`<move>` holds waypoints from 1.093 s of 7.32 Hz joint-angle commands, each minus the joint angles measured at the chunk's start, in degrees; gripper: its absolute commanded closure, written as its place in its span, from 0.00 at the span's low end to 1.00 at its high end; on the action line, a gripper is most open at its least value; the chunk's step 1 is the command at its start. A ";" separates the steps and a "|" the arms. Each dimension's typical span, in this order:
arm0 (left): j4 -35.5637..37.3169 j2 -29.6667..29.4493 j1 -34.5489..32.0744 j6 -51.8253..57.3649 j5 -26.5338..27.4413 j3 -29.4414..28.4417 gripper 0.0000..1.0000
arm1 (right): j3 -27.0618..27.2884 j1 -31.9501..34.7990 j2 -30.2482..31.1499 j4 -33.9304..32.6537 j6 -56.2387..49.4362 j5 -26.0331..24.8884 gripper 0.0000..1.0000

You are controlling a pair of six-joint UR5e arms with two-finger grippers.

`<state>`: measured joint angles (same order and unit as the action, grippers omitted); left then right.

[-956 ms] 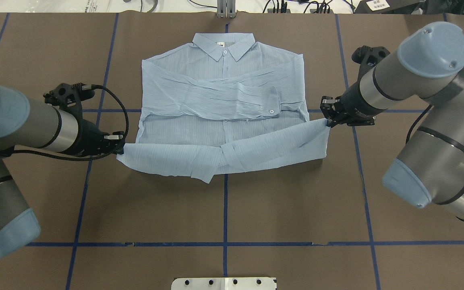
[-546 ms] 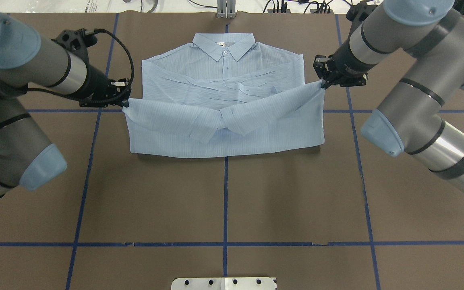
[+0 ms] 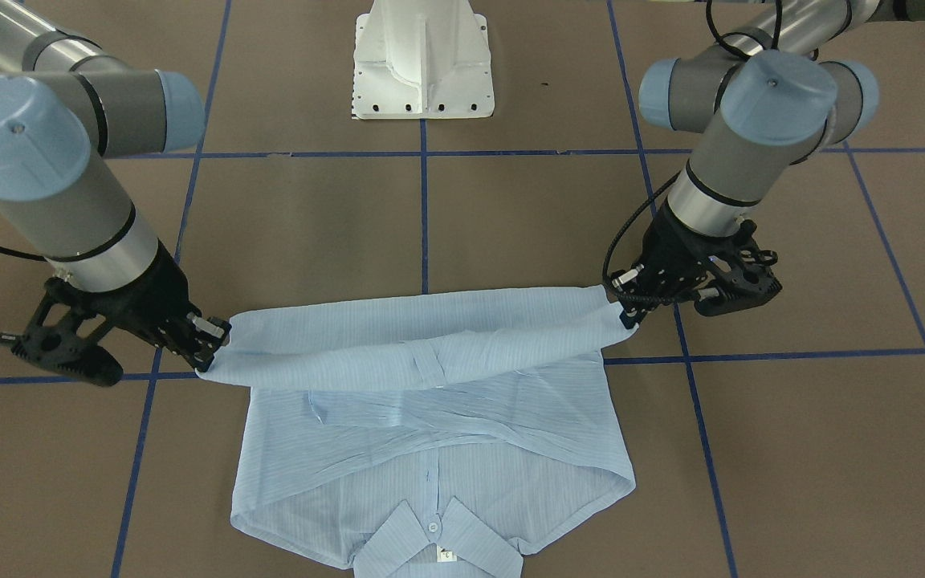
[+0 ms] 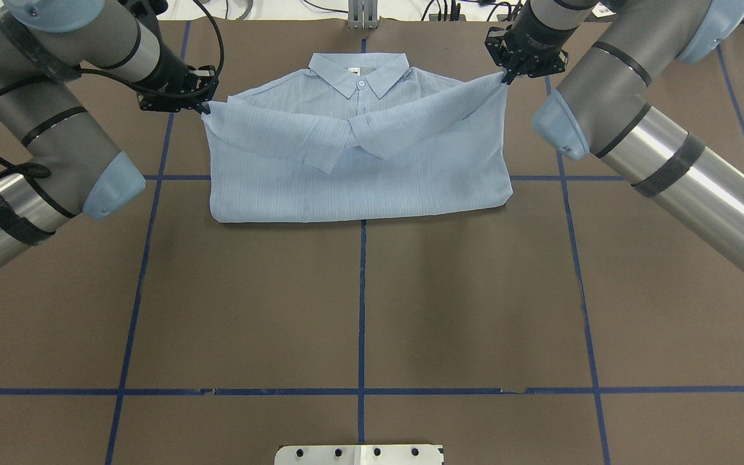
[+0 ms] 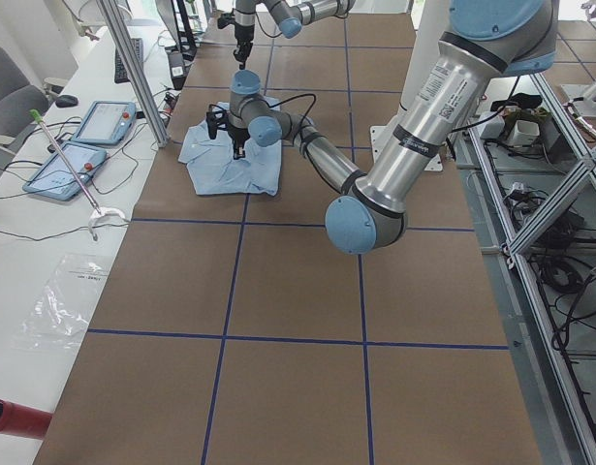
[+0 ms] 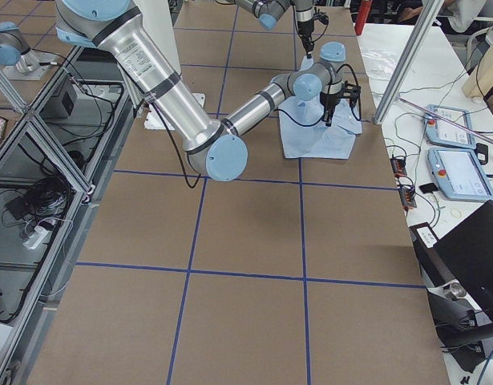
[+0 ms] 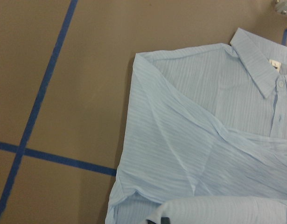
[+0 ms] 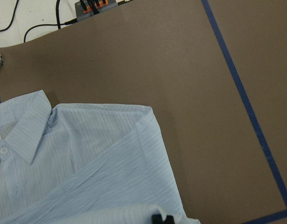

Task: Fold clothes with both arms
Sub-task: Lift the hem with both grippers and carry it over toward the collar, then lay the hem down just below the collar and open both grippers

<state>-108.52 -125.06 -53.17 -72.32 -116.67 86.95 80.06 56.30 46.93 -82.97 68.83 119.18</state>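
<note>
While the shirt (image 4: 359, 181) lies front-up on the brown table (image 4: 359, 310), we see its lower half doubled over toward the collar (image 4: 382, 76), so that the fold line is the shirt's edge farthest from the collar. The left gripper (image 4: 205, 105) is pinched tight on one hem corner, out past the shoulder on the robot's left of the collar and a little nearer the fold than the collar is. The right gripper (image 4: 506, 76) is clamped the same way on the other hem corner, on the collar's opposite side and about level with it. Between the two, the hem runs as a raised band above the layers beneath (the front-facing view shows this best). It dips in the middle, just short of the collar, where the two front panels overlap in a loose point. The collar itself is uncovered, with its top button (image 4: 361, 83) and small white neck label (image 4: 351, 71) showing. From the wrist cameras we make out a sleeve (image 7: 204, 154) lying crosswise over the chest, below the collar and under the lifted hem. A blue tape line (image 4: 361, 303) on the table runs in line with the collar's button.
</note>
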 commanded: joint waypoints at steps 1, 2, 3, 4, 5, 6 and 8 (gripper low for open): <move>-6.42 -4.90 -0.88 -0.09 0.04 -11.22 1.00 | -8.22 0.48 -3.40 4.74 -0.28 0.09 1.00; -8.79 -7.72 -0.88 -0.27 0.13 -16.58 1.00 | -10.60 0.39 -4.64 4.92 -0.36 0.18 1.00; -12.38 -8.70 -0.88 -0.45 0.22 -20.55 1.00 | -13.14 0.21 -6.39 5.01 -0.45 0.18 1.00; -15.55 -8.80 -0.88 -0.54 0.39 -23.64 1.00 | -15.78 0.12 -8.15 5.01 -0.45 0.26 1.00; -16.97 -8.80 -0.88 -0.54 1.35 -25.06 1.00 | -17.37 0.12 -8.43 5.18 -0.97 0.35 1.00; -16.98 -9.15 -0.88 -0.62 1.53 -25.33 1.00 | -18.09 0.12 -8.43 6.05 -1.41 0.35 1.00; -18.29 -10.03 -0.97 -1.41 1.54 -27.25 1.00 | -20.11 0.12 -8.43 7.64 -1.42 0.44 1.00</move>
<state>-125.68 -134.50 -54.11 -73.31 -115.21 61.23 61.07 56.43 38.54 -75.99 67.49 119.58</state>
